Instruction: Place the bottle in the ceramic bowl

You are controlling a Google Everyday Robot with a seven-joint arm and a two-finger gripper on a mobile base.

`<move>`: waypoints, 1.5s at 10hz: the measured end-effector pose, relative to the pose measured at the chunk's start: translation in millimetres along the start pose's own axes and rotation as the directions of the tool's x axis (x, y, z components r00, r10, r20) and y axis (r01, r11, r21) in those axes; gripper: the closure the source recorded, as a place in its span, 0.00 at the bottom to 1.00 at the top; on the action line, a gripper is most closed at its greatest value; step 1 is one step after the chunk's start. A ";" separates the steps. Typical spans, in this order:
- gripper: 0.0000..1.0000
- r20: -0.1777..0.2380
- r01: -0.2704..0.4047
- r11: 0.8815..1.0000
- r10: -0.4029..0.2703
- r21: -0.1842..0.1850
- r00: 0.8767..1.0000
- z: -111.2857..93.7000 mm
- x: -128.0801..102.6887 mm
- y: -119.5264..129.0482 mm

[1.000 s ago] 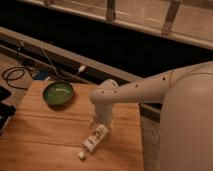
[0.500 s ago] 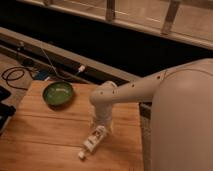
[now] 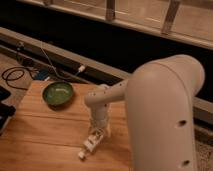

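Camera view. Risk: rolling the bottle [image 3: 90,144] off the near edge of the wooden table [image 3: 40,135] through an off-centre grasp, or dropping it short of the ceramic bowl [image 3: 58,94], well apart to the far left. Lying tilted, cap toward the near left, upper end right under the gripper [image 3: 98,132]. Clamped on it or not: cannot tell.

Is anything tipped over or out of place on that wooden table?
The small bottle lies on its side on the table, apart from the green bowl. The gripper sits right at its far end. No spill is visible.
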 end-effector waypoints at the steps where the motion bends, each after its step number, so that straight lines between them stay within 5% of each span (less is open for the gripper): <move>1: 0.35 -0.016 0.002 1.000 -0.001 0.019 1.000 10.2 -3.1 1.6; 4: 0.50 -0.028 -0.005 1.000 0.005 0.024 1.000 14.3 -7.6 -0.6; 9: 0.99 0.022 0.016 0.999 -0.015 -0.036 1.000 -11.8 -0.3 -8.3; 12: 1.00 0.127 0.094 0.992 -0.083 -0.085 0.988 -44.4 7.1 -3.0; 15: 1.00 0.252 0.170 0.974 -0.129 -0.149 0.959 -117.6 5.9 2.3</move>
